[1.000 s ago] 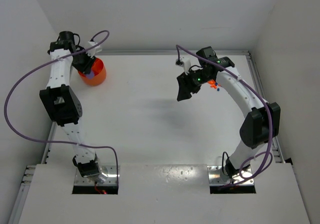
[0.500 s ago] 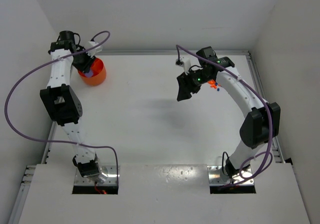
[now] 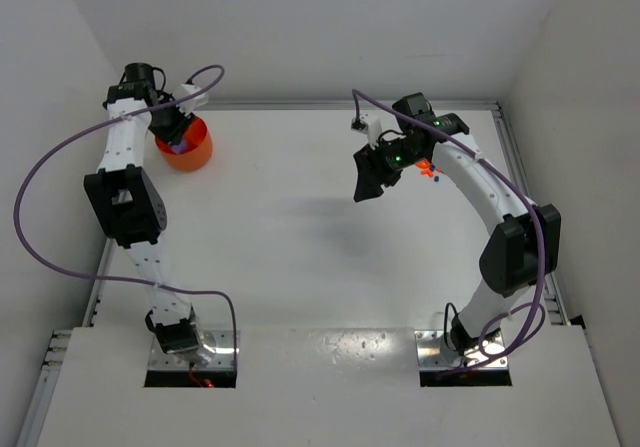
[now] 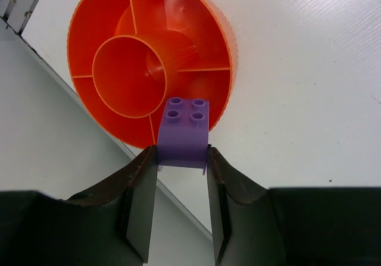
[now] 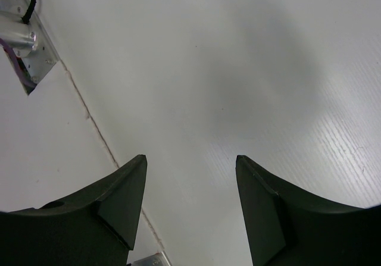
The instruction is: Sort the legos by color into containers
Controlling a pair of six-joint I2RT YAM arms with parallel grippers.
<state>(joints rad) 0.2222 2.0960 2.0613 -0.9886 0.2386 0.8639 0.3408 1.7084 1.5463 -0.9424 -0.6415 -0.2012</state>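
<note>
1x purple 4-stud plastic brick (image 4: 183,136) is hanging at rim of 1x round orange plastic bowl (image 4: 107,16). L gripper (image 4: 181,153) is clamping the brick; R gripper (image 5: 190,165) is gaping wide, holding nothing.

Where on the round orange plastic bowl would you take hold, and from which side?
Take the round orange plastic bowl by its thin outer wall, from above: one finger inside an outer compartment, one outside. It sits upright and open, so that wall is probably easy to pinch. Avoid the stretch where the left gripper holds the purple plastic brick.
</note>
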